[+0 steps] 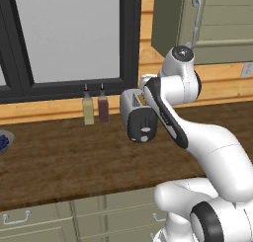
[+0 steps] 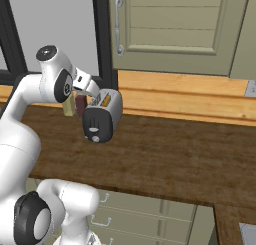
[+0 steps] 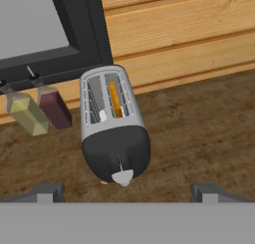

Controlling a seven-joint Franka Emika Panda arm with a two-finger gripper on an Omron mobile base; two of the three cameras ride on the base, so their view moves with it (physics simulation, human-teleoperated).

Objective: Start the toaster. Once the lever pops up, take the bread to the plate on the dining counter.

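Note:
The toaster (image 3: 114, 131) stands on the wood counter below the window, silver with a rounded black end face toward me. A pale lever (image 3: 122, 177) sits low on that face. The bread (image 3: 116, 98) shows as an orange-tan edge sunk in the toaster's right slot. My gripper (image 3: 128, 190) hovers above and in front of the toaster, open, its fingertips (image 3: 47, 192) wide apart with nothing between them. From the side, the toaster (image 2: 102, 116) sits just below my gripper (image 2: 92, 89). My forearm partly covers the toaster (image 1: 138, 118). The plate and the dining counter are out of view.
Two slim bottles (image 1: 88, 108) (image 1: 103, 107) stand left of the toaster against the window sill. A grey bowl (image 1: 4, 141) holding something dark blue sits at the counter's far left. An upper cabinet (image 2: 175, 29) hangs above right. Drawers (image 1: 29, 221) run under the counter (image 2: 175, 164).

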